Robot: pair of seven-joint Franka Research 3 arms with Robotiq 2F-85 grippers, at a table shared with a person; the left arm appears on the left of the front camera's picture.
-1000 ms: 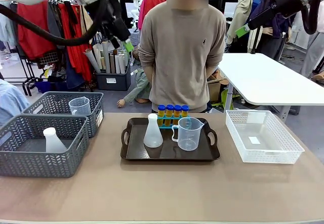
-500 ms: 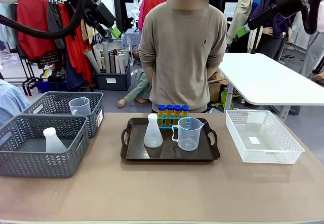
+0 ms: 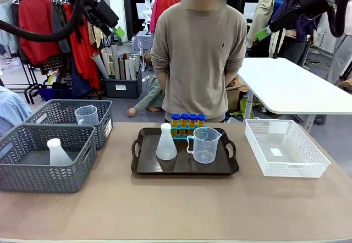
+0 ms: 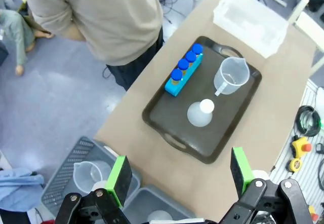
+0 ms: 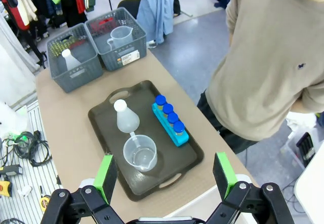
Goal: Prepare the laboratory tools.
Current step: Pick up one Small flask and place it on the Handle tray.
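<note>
A dark brown tray (image 3: pixel 144 166) with cut-out handles is sitting at the middle of a tan table (image 3: pixel 181 210), and the laboratory tools are standing on it.

Both arms are hanging high above the table. The left gripper (image 4: pixel 178 179) is holding its green-padded jaws wide apart with nothing between them; in its wrist view the tray is lying well beyond the fingertips, toward twelve o'clock. The right gripper (image 5: pixel 165 174) is likewise spread wide and empty, with the tray just past its fingers at about eleven o'clock. In the front view the left gripper (image 3: pixel 116 31) is showing at the upper left and the right gripper (image 3: pixel 264 33) at the upper right.

Four small orange tubes with blue caps (image 3: pixel 188 123) are standing upright in a bright blue rack (image 4: pixel 183 74) along the tray's far edge; the row is running side to side, three to nine o'clock in the front view. A white translucent conical flask (image 3: pixel 166 143), wide at the base and narrow at the neck, is standing upright left of centre. Just beside it, at its three o'clock, a clear plastic measuring beaker (image 3: pixel 205 145) is standing upright, its handle pointing toward the flask and its spout toward three o'clock.

A person in a beige sweater (image 3: pixel 198 56) is standing at the far side.
</note>
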